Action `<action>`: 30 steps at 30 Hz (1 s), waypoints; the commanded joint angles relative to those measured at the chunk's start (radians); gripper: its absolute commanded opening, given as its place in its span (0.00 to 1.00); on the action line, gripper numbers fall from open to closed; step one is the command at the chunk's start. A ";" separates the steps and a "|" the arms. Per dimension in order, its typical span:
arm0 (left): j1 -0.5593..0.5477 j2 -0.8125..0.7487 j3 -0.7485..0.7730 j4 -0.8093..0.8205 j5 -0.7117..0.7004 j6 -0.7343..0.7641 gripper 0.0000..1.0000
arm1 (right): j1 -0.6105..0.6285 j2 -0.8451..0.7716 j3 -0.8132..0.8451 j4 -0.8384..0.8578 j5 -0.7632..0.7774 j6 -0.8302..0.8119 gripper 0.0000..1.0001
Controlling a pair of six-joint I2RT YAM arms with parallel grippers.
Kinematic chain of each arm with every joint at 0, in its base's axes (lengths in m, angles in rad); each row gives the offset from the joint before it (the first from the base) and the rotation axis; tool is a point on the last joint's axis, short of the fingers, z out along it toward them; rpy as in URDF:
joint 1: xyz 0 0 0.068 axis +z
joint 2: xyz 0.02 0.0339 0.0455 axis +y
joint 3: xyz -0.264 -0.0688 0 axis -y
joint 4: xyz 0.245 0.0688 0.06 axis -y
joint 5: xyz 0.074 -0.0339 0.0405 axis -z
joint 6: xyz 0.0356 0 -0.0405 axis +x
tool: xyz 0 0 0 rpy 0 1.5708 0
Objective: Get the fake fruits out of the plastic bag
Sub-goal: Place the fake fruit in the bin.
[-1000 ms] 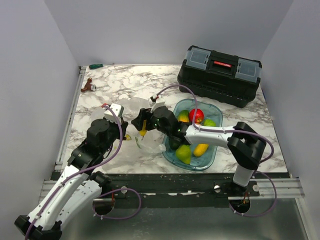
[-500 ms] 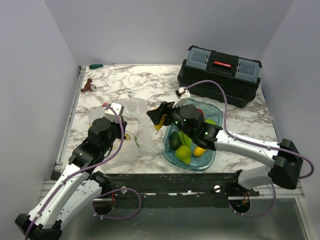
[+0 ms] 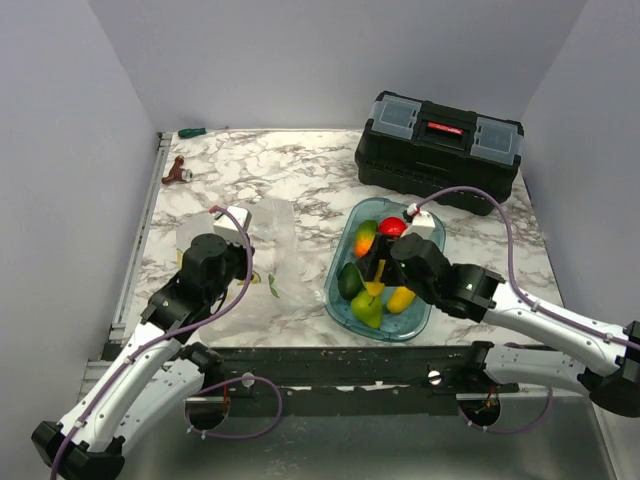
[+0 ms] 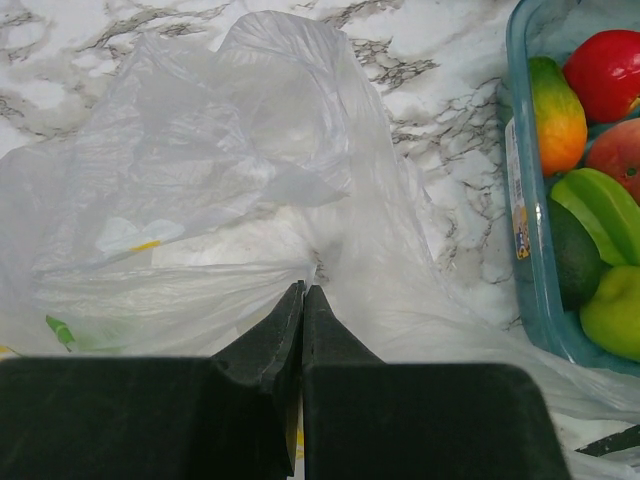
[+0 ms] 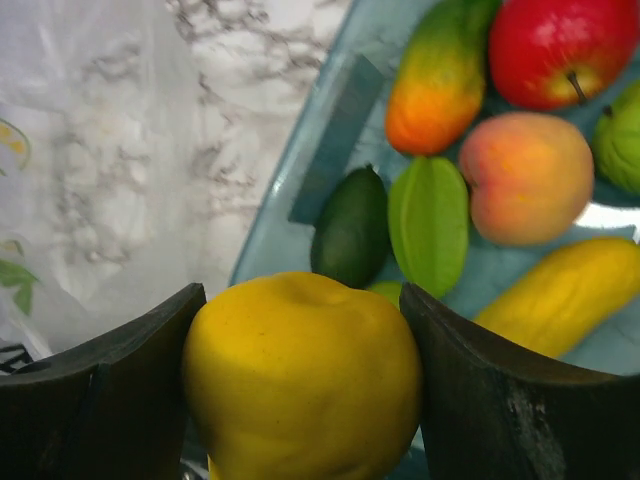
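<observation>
The plastic bag (image 3: 281, 245) lies flat and crumpled on the marble table; it also shows in the left wrist view (image 4: 230, 150) and in the right wrist view (image 5: 90, 150). No fruit shows inside it. My left gripper (image 3: 246, 271) is shut on the bag's near edge (image 4: 302, 292). My right gripper (image 3: 374, 277) is shut on a round yellow fruit (image 5: 300, 380) and holds it over the near left part of the blue-tinted tray (image 3: 427, 318). The tray holds a red apple (image 5: 555, 50), a peach (image 5: 525, 175), an avocado (image 5: 350, 230), a banana (image 5: 565, 295) and other green fruits.
A black toolbox (image 3: 438, 150) stands at the back right, just behind the tray. A small brown object (image 3: 177, 172) and a green-handled tool (image 3: 192, 132) lie at the back left. The tray's rim (image 4: 520, 200) is close to the bag's right side.
My right gripper has drawn back from the bag and swung right with the yellow fruit, from above the bag's mouth to over the tray. The left gripper has kept its hold on the bag.
</observation>
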 commanded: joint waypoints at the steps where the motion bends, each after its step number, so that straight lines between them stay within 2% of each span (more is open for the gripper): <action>1: 0.008 -0.015 0.035 -0.003 0.004 -0.012 0.00 | -0.006 -0.063 0.005 -0.358 -0.049 0.137 0.05; 6: 0.012 -0.014 0.037 -0.006 0.015 -0.015 0.00 | -0.005 -0.033 0.058 -0.531 -0.071 0.162 0.09; 10: 0.013 -0.022 0.033 -0.010 0.019 -0.015 0.00 | -0.005 0.022 0.082 -0.584 -0.083 0.149 0.10; 19: 0.014 -0.029 0.032 -0.008 0.031 -0.013 0.00 | -0.006 0.164 0.077 -0.561 -0.112 0.104 0.19; 30: 0.013 -0.027 0.032 -0.007 0.040 -0.014 0.00 | -0.005 0.300 0.045 -0.517 -0.112 0.063 0.37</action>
